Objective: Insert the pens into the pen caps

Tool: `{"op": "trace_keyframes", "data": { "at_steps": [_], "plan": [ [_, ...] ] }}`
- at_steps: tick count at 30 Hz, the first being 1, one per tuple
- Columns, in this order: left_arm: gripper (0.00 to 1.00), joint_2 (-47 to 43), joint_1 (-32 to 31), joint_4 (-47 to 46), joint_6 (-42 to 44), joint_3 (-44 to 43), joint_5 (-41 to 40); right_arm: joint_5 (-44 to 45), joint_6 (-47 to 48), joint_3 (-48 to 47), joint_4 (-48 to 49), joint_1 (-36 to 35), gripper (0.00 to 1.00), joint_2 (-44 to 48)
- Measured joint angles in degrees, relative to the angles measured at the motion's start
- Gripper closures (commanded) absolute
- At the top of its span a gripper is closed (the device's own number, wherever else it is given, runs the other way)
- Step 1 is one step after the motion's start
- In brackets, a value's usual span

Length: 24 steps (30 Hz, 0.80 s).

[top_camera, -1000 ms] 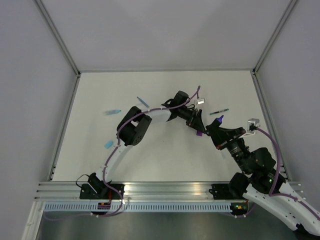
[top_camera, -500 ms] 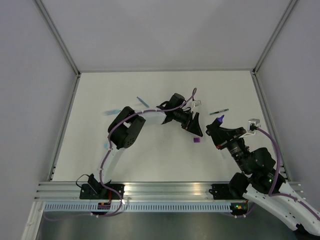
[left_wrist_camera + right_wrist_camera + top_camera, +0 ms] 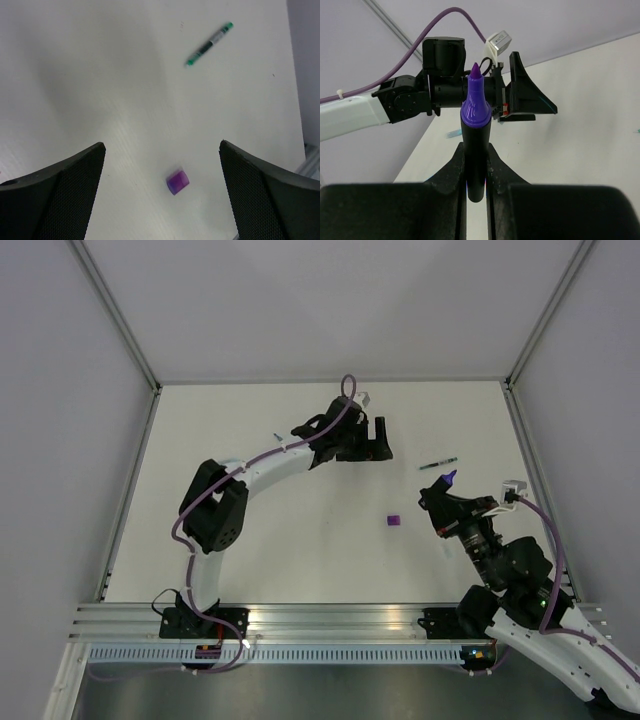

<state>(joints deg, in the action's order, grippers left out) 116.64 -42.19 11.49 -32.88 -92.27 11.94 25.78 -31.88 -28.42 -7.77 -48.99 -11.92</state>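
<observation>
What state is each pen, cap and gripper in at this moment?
purple marker: uncapped, held, tip pointing out of the grip.
purple cap: loose on the table, on no pen.
green pen: lying flat, untouched.
left gripper: open, empty.
right gripper: shut on the purple marker.

— What's underneath?
— A white worktop [image 3: 300, 550], with pale walls [image 3: 330, 300] on the left, right and far sides.
— And along the near edge?
— A silver rail [image 3: 340, 618], a slotted white strip [image 3: 340, 651] just nearer.
</observation>
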Motion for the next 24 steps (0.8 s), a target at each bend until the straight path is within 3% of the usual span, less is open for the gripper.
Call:
{"op": "trace_keyframes", "data": {
  "at_steps": [4, 13, 18, 24],
  "plan": [
    [0.01, -0.1, 0.1, 9.5, -6.0, -4.0, -9.5, 1.4, 0.0, 0.0, -0.2, 0.0, 1.0, 0.0],
    [0.03, -0.1, -3.5, 27.0, -26.6, -10.5, -22.4, 3.2, 0.0, 0.0, 0.0, 0.0, 1.0, -1.6],
    [0.05, 1.6, -7.2, 33.8, -38.4, -12.2, -21.9, 4.1, 0.2, 1.4, 1.6, 0.0, 1.0, -2.9],
    [0.08, 7.0, -6.8, 38.0, -49.3, -15.0, -21.7, 4.4, 0.9, 4.1, 3.7, 0.0, 1.0, -3.0]
  ]
}}
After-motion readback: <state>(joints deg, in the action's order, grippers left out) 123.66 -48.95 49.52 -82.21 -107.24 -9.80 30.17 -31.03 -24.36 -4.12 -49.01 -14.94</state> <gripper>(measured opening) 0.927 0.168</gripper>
